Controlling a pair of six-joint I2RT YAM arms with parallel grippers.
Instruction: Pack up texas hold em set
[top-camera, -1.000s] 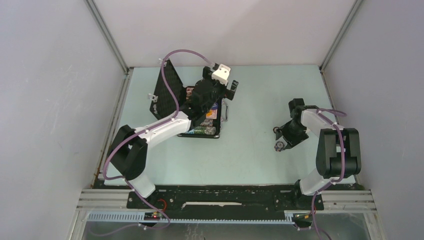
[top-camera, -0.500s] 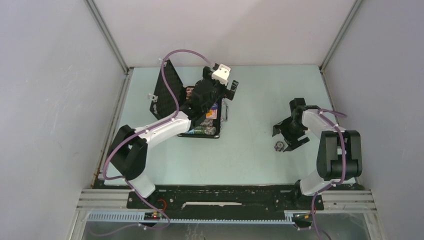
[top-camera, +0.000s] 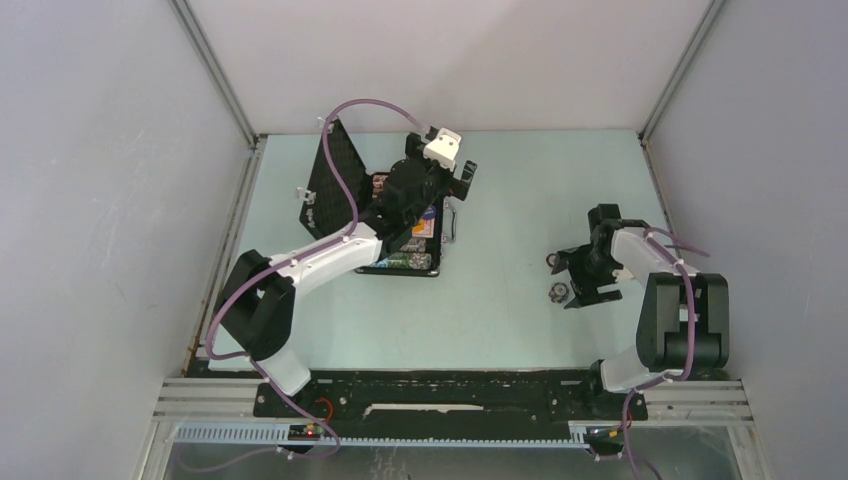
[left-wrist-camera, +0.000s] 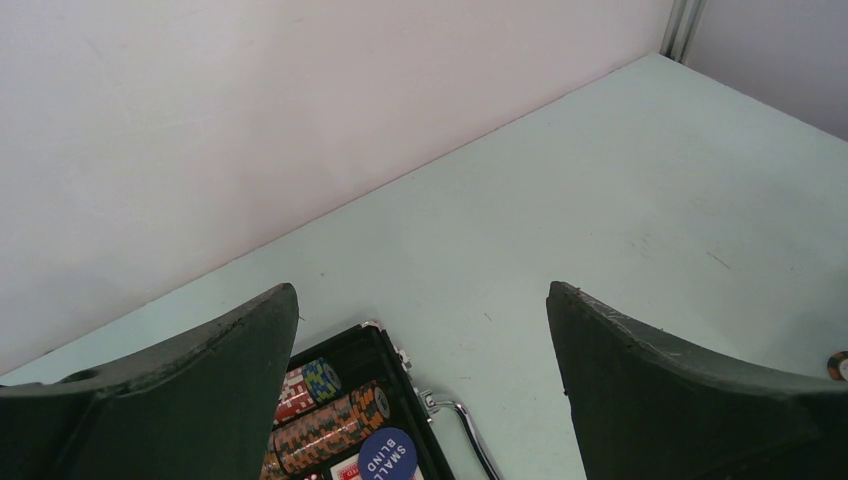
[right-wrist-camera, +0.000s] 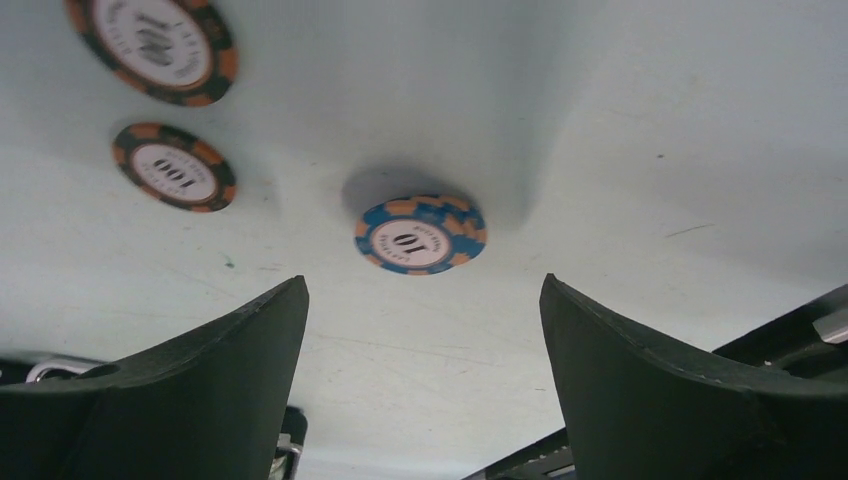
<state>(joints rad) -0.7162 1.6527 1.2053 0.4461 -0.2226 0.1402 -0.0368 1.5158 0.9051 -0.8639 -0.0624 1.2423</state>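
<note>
From above, the open black case (top-camera: 405, 263) sits far left under the left gripper (top-camera: 440, 168). The right gripper (top-camera: 569, 281), jaws wide, hangs over loose chips (top-camera: 558, 292) at the right.

The left wrist view shows wide, empty jaws above the chip rows (left-wrist-camera: 330, 420).

Only the right wrist view separates the chips: a blue ten (right-wrist-camera: 420, 235) and dark hundreds (right-wrist-camera: 172, 167). Lying flat, they might skid away from closing fingers.

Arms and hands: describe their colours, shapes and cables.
The left arm and right arm have white links, black joints and looping purple cables. A white camera block sits on the left wrist. The left hand and right hand each have two broad, dark, matte fingers tapering to blunt tips.
</note>
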